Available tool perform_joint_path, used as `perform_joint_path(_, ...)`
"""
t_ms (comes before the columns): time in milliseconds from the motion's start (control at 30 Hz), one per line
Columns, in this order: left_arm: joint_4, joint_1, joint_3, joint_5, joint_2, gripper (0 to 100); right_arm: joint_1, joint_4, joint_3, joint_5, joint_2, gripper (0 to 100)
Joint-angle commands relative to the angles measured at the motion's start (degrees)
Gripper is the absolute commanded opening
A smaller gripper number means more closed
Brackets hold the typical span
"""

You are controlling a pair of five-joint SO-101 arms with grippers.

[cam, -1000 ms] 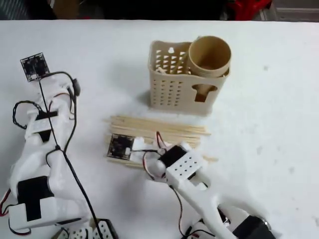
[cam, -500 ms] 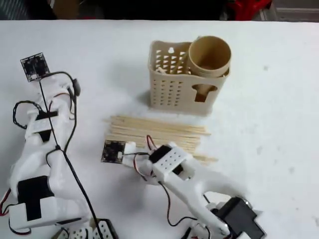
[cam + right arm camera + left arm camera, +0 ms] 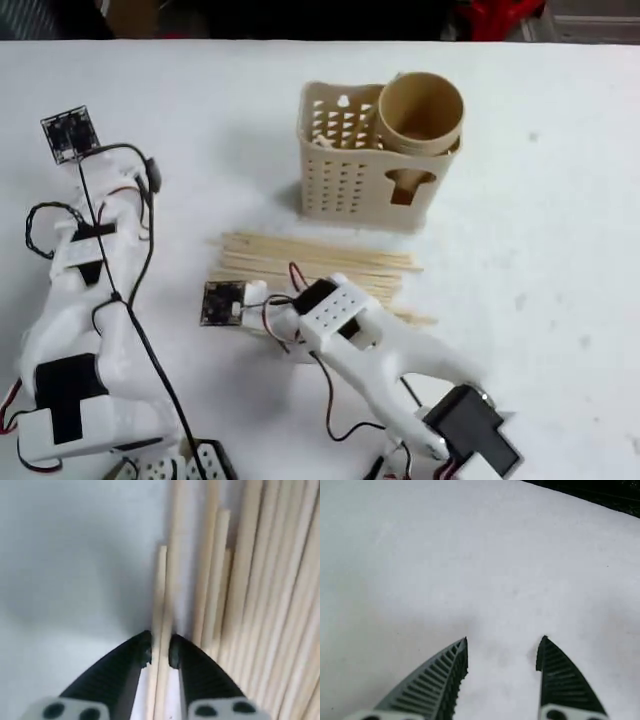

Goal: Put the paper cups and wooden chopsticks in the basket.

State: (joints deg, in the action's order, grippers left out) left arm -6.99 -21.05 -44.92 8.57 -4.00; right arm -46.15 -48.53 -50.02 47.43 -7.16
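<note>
A pile of wooden chopsticks (image 3: 320, 262) lies flat on the white table in front of the perforated beige basket (image 3: 350, 185). A paper cup (image 3: 421, 110) stands upright in the basket's right side. My right arm (image 3: 340, 318) sits low over the near left part of the pile. In the right wrist view my right gripper (image 3: 160, 645) is shut on two thin chopsticks (image 3: 161, 590) at the pile's edge, with more chopsticks (image 3: 260, 580) beside them. My left gripper (image 3: 502, 645) is open over bare table, nothing between its fingers.
My left arm (image 3: 88, 260) rests along the table's left side, trailing black cables (image 3: 130, 290). A dark edge (image 3: 300, 20) marks the table's far end. Open white table (image 3: 540, 250) lies to the right of the basket and chopsticks.
My right arm has swung and shifted left along the near edge of the chopstick pile, its wrist board now farther left. The left arm has not moved.
</note>
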Motion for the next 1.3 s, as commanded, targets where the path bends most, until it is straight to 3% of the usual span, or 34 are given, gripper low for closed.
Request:
perform_joint_path(0,-0.09,0.84,2.90,0.44,-0.22,23,-1.45,-1.98,-0.79,4.13,-0.40,2.8)
perform_joint_path(367,-0.09,0.84,2.90,0.44,-0.22,23,-1.10,-2.68,-6.15,6.33,-11.30,2.9)
perform_joint_path(567,-0.09,0.84,2.90,0.44,-0.22,23,-1.10,0.75,-6.51,4.31,-7.78,12.3)
perform_joint_path(733,-0.09,0.75,2.81,0.44,-0.22,23,-1.01,0.92,-4.75,4.04,-4.97,13.6)
perform_joint_path(867,-0.09,0.75,2.81,0.44,-0.22,23,-0.92,1.01,-4.75,4.04,-5.32,12.1)
perform_joint_path(967,-0.09,0.75,2.81,0.44,-0.22,23,1.01,1.19,-3.34,3.87,-5.49,0.6)
perform_joint_path(1267,0.00,0.75,2.99,0.44,-0.22,23,8.84,1.36,-3.96,-5.19,-21.41,1.7)
